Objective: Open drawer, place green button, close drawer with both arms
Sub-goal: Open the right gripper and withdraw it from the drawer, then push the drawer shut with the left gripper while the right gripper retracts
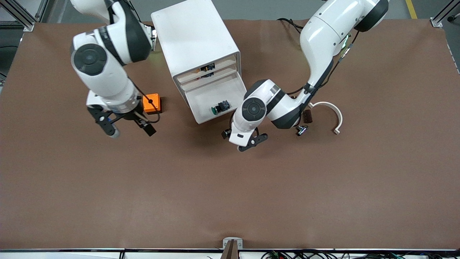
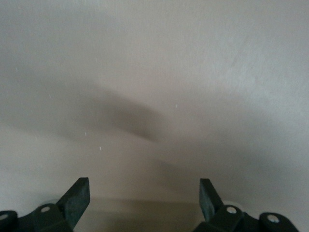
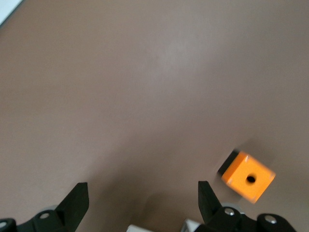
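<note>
Button [image 1: 220, 107] lying in open drawer [image 1: 230, 91]. Left gripper [image 1: 248, 141] beside drawer front, fingers wide, empty. Right gripper [image 1: 127, 128] near orange cube [image 1: 151, 103], fingers wide.

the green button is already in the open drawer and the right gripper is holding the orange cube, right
Not quite. The button does lie in the open drawer, but the right gripper is open and empty; the front view shows the orange cube resting on the table beside it.

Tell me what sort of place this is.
Most likely a robotics lab test bench: two white robot arms stand at a brown-covered table, aluminium frame posts rise at its corners, and a small white drawer cabinet and an orange cube lie as practice props.
</note>
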`<state>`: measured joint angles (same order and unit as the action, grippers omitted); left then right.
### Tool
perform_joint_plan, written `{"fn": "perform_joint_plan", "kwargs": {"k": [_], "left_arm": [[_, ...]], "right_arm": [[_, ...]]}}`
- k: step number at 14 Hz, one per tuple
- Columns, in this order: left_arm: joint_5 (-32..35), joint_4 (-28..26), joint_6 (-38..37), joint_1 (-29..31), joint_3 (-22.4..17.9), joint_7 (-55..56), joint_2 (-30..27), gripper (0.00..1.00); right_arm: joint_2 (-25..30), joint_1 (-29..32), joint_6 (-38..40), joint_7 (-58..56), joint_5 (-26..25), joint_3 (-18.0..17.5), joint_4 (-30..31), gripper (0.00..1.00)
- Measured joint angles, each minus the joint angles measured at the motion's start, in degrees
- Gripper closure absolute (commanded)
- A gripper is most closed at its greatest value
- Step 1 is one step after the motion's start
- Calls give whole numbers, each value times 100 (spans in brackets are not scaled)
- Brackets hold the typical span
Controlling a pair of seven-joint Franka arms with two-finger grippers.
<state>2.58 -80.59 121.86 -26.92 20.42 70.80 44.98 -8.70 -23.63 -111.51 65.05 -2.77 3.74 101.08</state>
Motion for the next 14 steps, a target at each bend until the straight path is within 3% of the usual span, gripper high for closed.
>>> {"fn": "perform_joint_plan", "kwargs": {"k": [7,14], "left_arm": [[3,-245,-1,-348,10,257,-2,0],[-21,-403,-5,-507,174,790,-2,0]], "right_arm": [[302,1217,233,-2854,2,3,0,0],[691,1979,505,-5031,2,3,-7,0]]}}
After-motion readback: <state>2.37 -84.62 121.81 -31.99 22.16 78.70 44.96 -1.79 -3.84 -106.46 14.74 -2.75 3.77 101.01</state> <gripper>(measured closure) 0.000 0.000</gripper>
